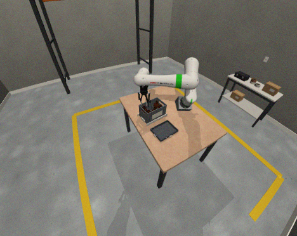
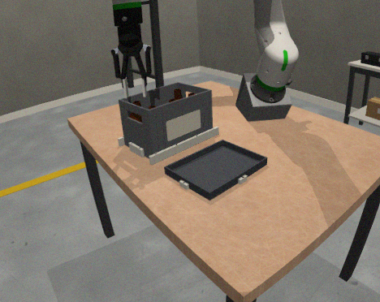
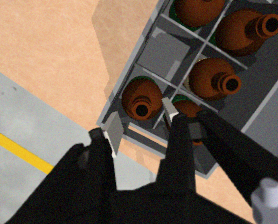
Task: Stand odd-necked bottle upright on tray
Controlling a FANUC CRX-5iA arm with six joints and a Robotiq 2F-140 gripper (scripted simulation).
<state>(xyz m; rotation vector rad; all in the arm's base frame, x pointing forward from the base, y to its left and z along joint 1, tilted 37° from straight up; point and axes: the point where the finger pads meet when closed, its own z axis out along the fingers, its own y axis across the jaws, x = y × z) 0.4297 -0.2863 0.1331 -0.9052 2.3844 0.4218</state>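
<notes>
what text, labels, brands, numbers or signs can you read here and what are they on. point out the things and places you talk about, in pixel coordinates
None can be read in full.
Red and dark lettering on the white robot arm (image 1: 164, 79): too small and blurred to read.
Light panel on the side of the bottle crate (image 1: 144, 117) (image 2: 140, 135) (image 3: 111, 102): no text visible.
White label on the cardboard box (image 2: 376, 104) on the side table's lower shelf: no text legible.

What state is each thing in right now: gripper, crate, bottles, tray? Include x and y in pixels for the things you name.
Gripper (image 1: 145, 104) (image 2: 136, 97) (image 3: 142, 115): open, pointing down over the crate's corner.
Crate (image 1: 148, 118) (image 2: 144, 135): upright, open-topped, on the table.
Bottles (image 2: 178, 94) (image 3: 205, 75): five, all in the crate; one partly hidden by a finger.
Tray (image 1: 164, 131) (image 2: 216, 170): flat, no bottle on it.
</notes>
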